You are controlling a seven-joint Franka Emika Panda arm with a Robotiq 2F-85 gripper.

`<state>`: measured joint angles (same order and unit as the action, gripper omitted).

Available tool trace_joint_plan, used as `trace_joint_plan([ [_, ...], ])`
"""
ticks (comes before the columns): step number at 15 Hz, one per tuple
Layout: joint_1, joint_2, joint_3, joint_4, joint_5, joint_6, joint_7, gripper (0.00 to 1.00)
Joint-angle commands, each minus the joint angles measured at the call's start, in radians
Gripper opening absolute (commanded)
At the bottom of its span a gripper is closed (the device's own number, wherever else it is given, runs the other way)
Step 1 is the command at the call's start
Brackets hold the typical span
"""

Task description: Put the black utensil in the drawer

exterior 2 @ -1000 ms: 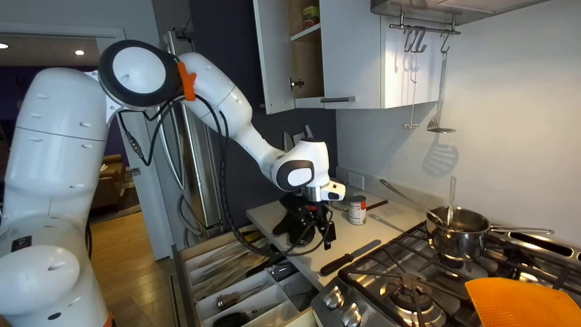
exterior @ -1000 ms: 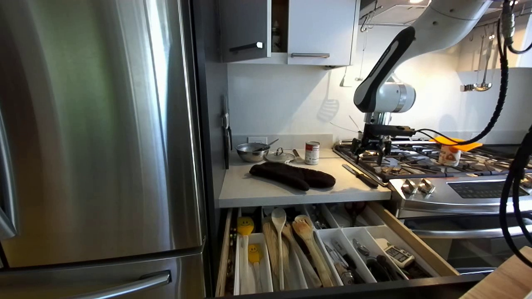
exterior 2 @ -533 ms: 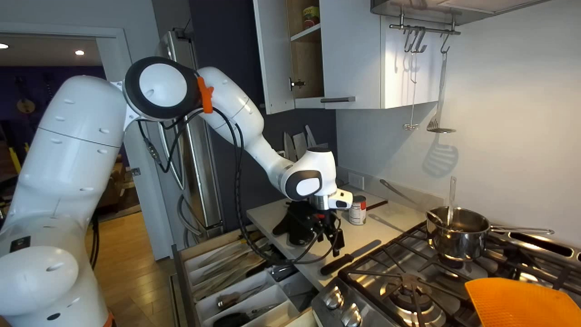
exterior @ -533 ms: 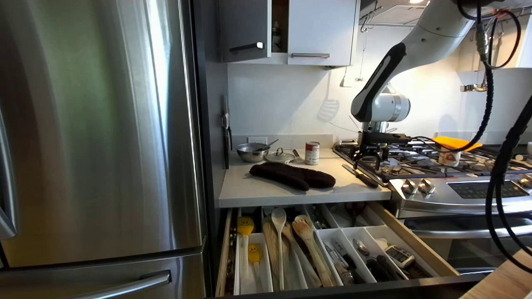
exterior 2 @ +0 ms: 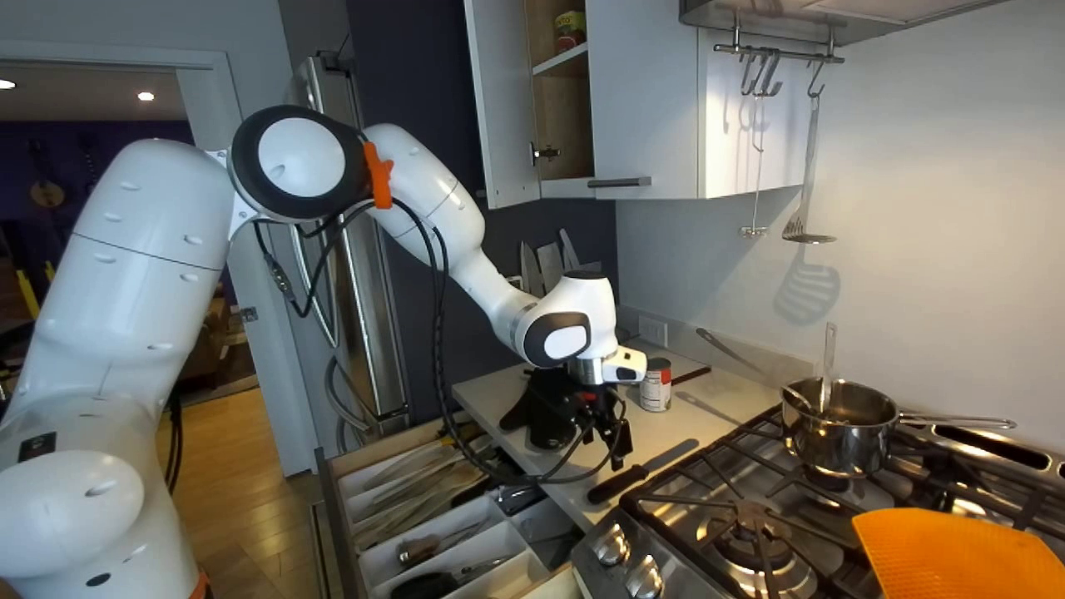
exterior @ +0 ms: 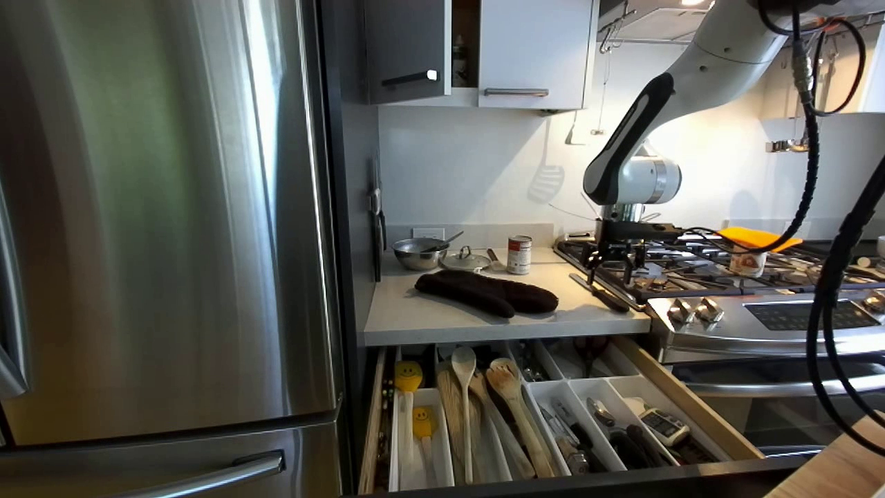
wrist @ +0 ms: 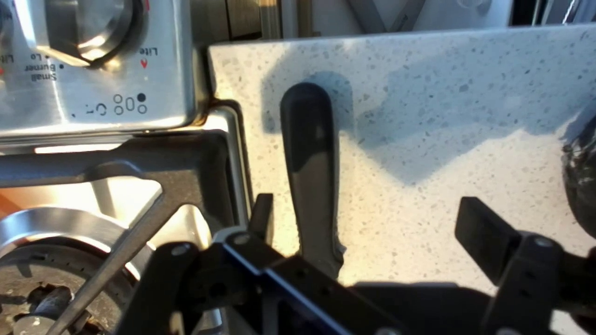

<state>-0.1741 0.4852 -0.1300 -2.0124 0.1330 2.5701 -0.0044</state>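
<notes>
My gripper point(wrist: 367, 216) hangs above the countertop point(wrist: 396, 237), fingers point(wrist: 484, 235) spread wide apart. The black-handled utensil point(wrist: 311, 172) lies on the countertop below; in the wrist view its handle runs between my fingers, nearer the one on the gas stove point(wrist: 172, 151) side. The pulled-out drawer point(exterior: 688, 401) sits lower than my gripper, under the countertop's front edge. The oven mitt point(exterior: 477, 290) lies to my gripper's opposite side.

Kitchen: s/s fridge point(exterior: 173, 207), gas stove point(exterior 2: 753, 532) w/ a pot point(exterior 2: 840, 441) on it, wall cabs point(exterior: 536, 52). Also a pulled-out drawer point(exterior: 686, 399) of wooden utensils point(exterior: 508, 387) etc., & a slotted turner point(exterior 2: 807, 175) hung from a hook rail point(exterior 2: 790, 55).
</notes>
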Motion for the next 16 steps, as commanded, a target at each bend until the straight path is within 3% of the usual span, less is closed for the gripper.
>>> trace_joint_plan([
  [1, -0.001, 0.046, 0.000, 0.025, -0.029, 0.028, 0.002, 1.00],
  [8, -0.018, 0.113, 0.012, 0.076, -0.054, 0.048, -0.023, 1.00],
  [10, -0.018, 0.135, 0.009, 0.096, -0.057, 0.044, -0.022, 0.83],
  [12, -0.017, 0.151, 0.007, 0.112, -0.061, 0.043, -0.024, 0.77],
  [15, -0.015, 0.173, 0.002, 0.133, -0.067, 0.043, -0.022, 0.51],
  [16, -0.015, 0.179, 0.002, 0.139, -0.069, 0.042, -0.022, 0.48],
])
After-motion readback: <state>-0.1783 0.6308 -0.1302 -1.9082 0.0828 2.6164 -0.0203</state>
